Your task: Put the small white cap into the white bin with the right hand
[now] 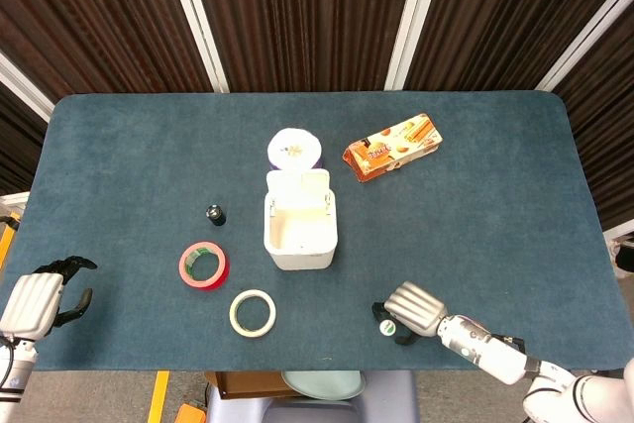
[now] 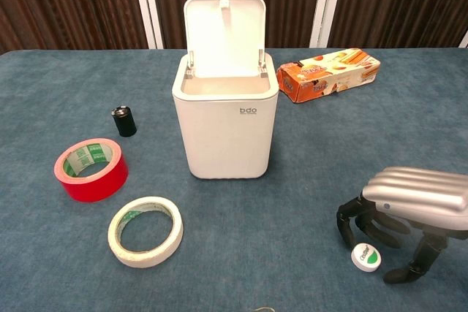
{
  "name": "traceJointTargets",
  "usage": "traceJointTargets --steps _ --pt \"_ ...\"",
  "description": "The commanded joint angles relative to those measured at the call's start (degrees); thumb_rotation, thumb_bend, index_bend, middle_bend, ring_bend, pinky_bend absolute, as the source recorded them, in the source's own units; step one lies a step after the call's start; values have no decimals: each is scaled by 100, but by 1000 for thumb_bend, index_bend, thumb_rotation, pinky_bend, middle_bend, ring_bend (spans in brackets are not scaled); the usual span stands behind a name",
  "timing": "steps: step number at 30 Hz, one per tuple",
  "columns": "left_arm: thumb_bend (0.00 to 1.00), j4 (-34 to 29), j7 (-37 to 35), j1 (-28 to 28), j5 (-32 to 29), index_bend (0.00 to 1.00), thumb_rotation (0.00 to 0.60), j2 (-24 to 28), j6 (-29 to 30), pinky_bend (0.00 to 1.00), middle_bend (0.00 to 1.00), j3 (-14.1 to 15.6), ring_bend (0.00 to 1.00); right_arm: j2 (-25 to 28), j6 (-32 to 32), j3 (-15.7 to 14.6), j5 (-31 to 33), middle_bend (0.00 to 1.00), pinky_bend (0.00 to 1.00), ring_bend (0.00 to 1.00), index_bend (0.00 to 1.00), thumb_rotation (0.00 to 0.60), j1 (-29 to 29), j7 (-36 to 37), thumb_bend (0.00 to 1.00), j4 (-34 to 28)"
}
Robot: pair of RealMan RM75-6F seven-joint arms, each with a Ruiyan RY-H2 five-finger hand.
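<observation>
Small white cap (image 2: 365, 257) under right hand (image 2: 409, 206), curled fingers (image 2: 349, 223) around it; grip unclear.

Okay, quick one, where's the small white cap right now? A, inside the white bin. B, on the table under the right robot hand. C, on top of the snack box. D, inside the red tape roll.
B: the cap lies on the table, tilted, beneath the right robot hand, whose fingers curve around it; the bin stands apart.
</observation>
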Motion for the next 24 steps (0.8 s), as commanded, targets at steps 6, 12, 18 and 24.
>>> traceJointTargets --steps 6,12,18,24 --pt "452 -3 15 0 2 355 600 -3 1 429 330 2 351 1 19 -9 33 855 999 836 634 600 -27 -103 374 35" --pt "452 -9 24 -1 2 355 600 -2 -1 429 330 4 351 69 230 15 31 858 1000 838 650 600 -94 -61 394 8" --pt "452 -14 41 -3 -4 355 600 -4 -10 430 330 5 352 393 1222 244 -154 858 1000 838 650 600 -285 97 395 -307" --pt "453 -29 97 -12 -4 355 600 -12 -34 430 330 15 351 834 1967 673 -192 858 1000 838 649 600 -402 -312 395 -974"
